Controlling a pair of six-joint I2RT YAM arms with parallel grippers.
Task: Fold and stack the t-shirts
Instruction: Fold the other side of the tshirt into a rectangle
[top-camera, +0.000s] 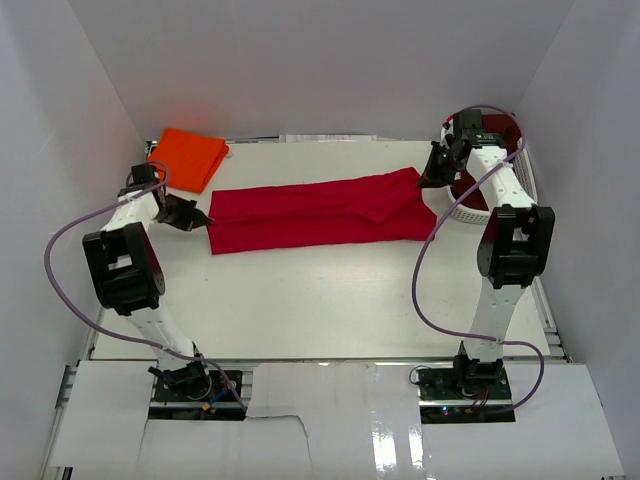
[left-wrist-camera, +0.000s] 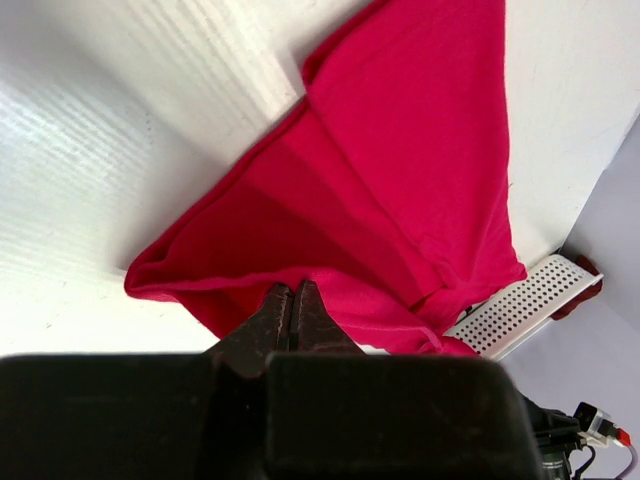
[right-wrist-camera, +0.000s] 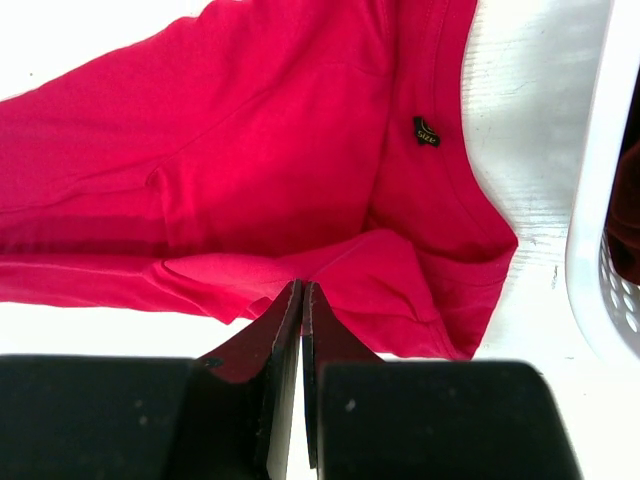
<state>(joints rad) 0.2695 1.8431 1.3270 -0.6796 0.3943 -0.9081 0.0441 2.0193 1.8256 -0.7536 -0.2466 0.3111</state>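
From above, the red t-shirt (top-camera: 315, 210) lies folded lengthwise into a long band across the middle of the worktop (top-camera: 320, 310), reaching from the left gripper to the right gripper. The left gripper (top-camera: 203, 218) meets its left end and the right gripper (top-camera: 432, 178) meets its far right corner. The orange t-shirt (top-camera: 190, 157) sits folded in the far left corner, apart from the red one. A white lattice basket (top-camera: 478, 212) stands at the far right corner, just behind the right gripper.

In the left wrist view, the left gripper (left-wrist-camera: 293, 300) has its jaws pressed together, and they pinch the near edge of the red t-shirt (left-wrist-camera: 400, 180). The cloth rises in creases to the tips and stretches away toward the basket (left-wrist-camera: 520, 305).

In the right wrist view, the right gripper (right-wrist-camera: 302, 295) is likewise closed, and its jaws nip the shirt's edge, where the folds of the red t-shirt (right-wrist-camera: 250, 150) converge. A small dark label (right-wrist-camera: 426, 131) shows inside the neckline. The basket wall (right-wrist-camera: 590, 200) stands at the right, with dark maroon cloth (right-wrist-camera: 628, 220) inside.
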